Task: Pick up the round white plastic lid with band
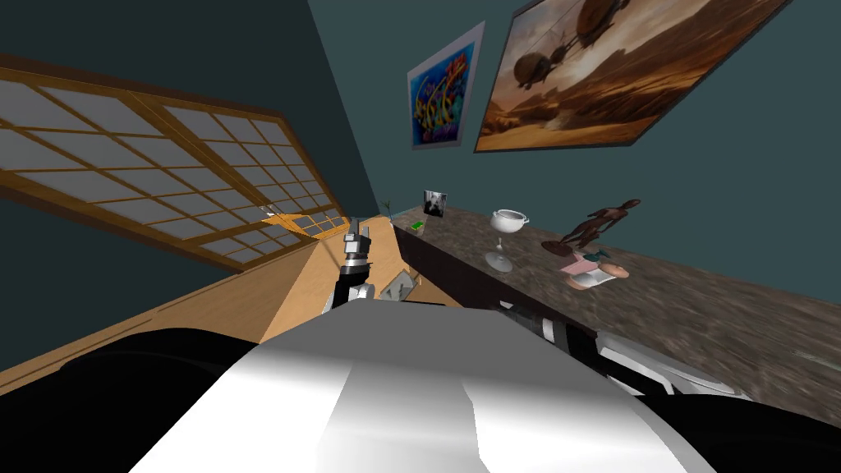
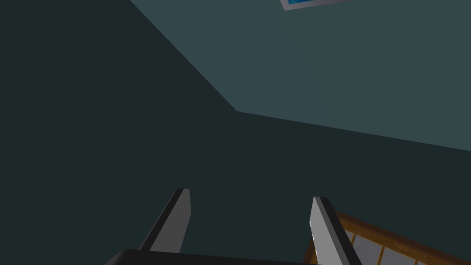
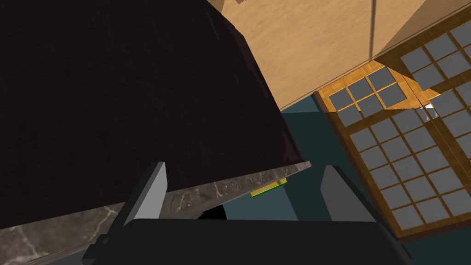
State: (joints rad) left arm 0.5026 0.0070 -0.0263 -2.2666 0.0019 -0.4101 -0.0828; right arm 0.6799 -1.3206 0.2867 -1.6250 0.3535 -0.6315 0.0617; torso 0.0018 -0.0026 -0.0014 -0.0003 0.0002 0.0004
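Note:
A dark sideboard with a stone top (image 1: 698, 320) runs along the wall on my right. On it stand a white bowl with handles, a small spoon, a flat round white thing (image 1: 498, 263), a brown figurine (image 1: 598, 226) and a pale pink and white thing (image 1: 593, 275). I cannot tell which of these is the lid. My right gripper (image 3: 245, 166) is open and empty, low beside the sideboard's dark front (image 3: 129, 92), and it points along that front. My left gripper (image 2: 251, 194) is open and empty, raised in front of me (image 1: 359, 226).
At the sideboard's far end are a small picture frame (image 1: 434, 203), a green and yellow thing (image 1: 417, 226) (image 3: 269, 187) and a thin plant (image 1: 386, 205). Wooden floor (image 1: 271, 304) lies to my left. A lattice door (image 1: 164, 164) takes up the left wall.

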